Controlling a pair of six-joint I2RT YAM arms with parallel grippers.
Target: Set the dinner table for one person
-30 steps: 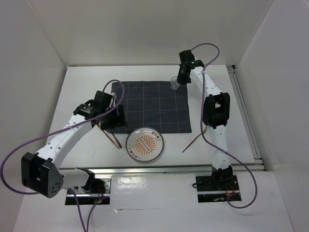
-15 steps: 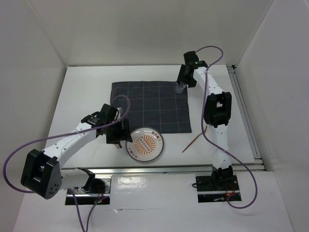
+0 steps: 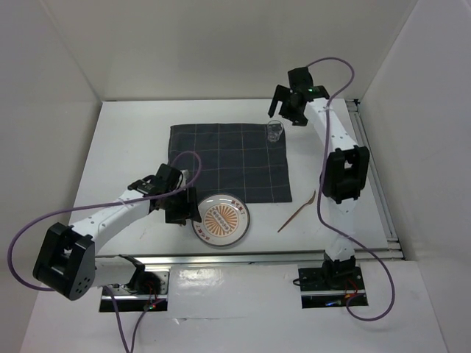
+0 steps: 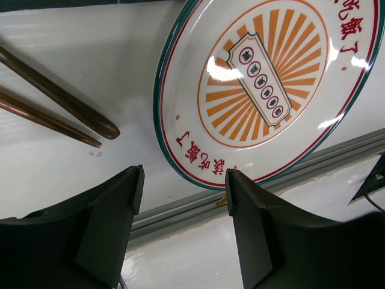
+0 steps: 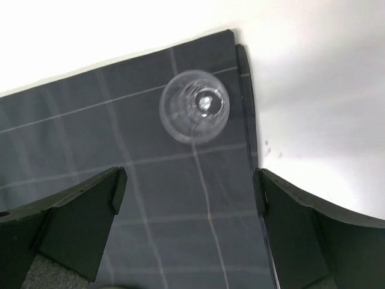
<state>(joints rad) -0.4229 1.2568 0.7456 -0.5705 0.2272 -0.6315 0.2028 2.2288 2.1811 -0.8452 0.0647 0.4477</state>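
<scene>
On the white dinner table (image 3: 125,140) lies a dark grid-lined cloth (image 3: 228,165). A clear glass (image 3: 275,131) stands upright on its far right corner, seen from above in the right wrist view as the glass (image 5: 194,106). My right gripper (image 3: 284,112) hovers open just behind it, and the right gripper (image 5: 189,186) has nothing between its fingers. A round plate (image 3: 221,219) with an orange sunburst sits near the front edge. My left gripper (image 3: 186,215) is open and empty at its left rim. The left wrist view shows the plate (image 4: 271,84), two brown chopsticks (image 4: 54,102) and the left gripper (image 4: 183,189).
A wooden spoon (image 3: 297,211) lies on the table right of the cloth's near corner. A metal rail (image 4: 180,214) runs along the front edge just beyond the left fingers. White walls enclose the table on three sides.
My right gripper has opened, let go of the glass on the cloth's corner and risen. The left arm has moved toward the near edge, beside the plate.
</scene>
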